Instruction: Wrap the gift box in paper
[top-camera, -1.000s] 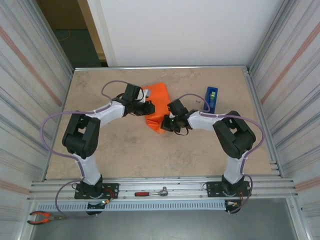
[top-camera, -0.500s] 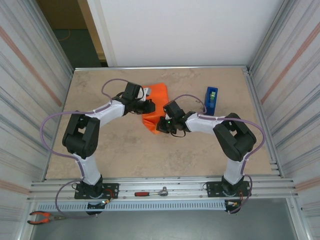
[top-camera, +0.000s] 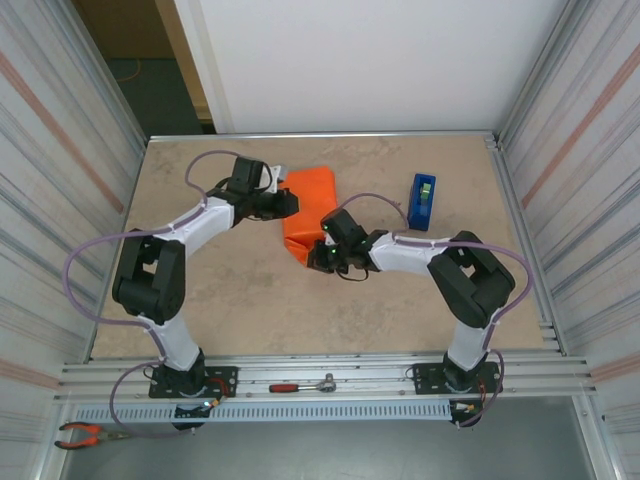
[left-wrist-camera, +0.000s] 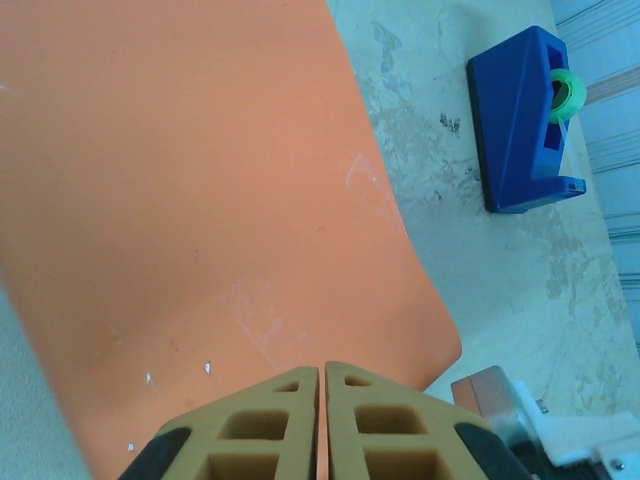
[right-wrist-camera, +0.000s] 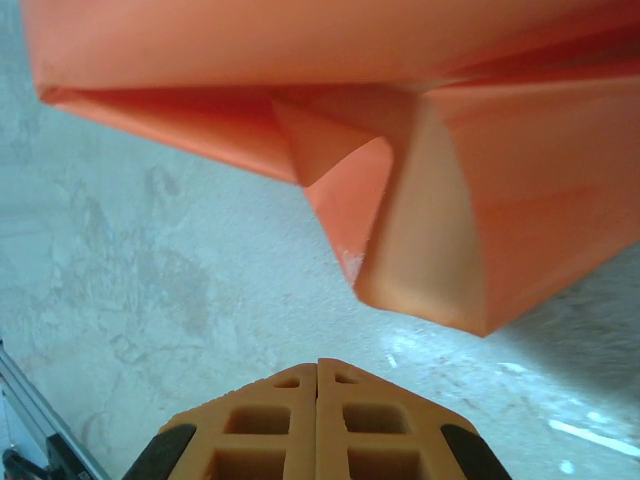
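Orange paper (top-camera: 305, 205) is seen folded into a box-shaped bundle on the counter (top-camera: 240, 290), lying between the two hands. The left hand (top-camera: 288, 203) is placed at the bundle's left side and the right hand (top-camera: 318, 256) at its near end. In the left wrist view, the left hand (left-wrist-camera: 322, 420) is held nearly shut, its tan fingers (left-wrist-camera: 270, 430) slightly apart with nothing seen between them. The smooth orange sheet (left-wrist-camera: 200, 200) is spread directly ahead of and below the fingertips; whether the sheet is touched cannot be told. A blue tape dispenser (left-wrist-camera: 525, 120), loaded with a green roll, is set on the bare counter ahead and to the right of that hand, well apart from the paper's edge. In the right wrist view, the right hand (right-wrist-camera: 318, 420) is closed fully and nothing is gripped. The bundle's end (right-wrist-camera: 400, 180) is found just ahead of and above its fingertips, apart from them, with a triangular flap tucked inward at the corner. A pale panel (right-wrist-camera: 430, 240) is framed by the orange folds there; whether it belongs to the paper or to something wrapped inside cannot be told. From above, the dispenser (top-camera: 423, 200) is seen beyond and to the right of the right hand. A ratchet wrench (top-camera: 305, 385) is laid on the near rail between the arm bases.
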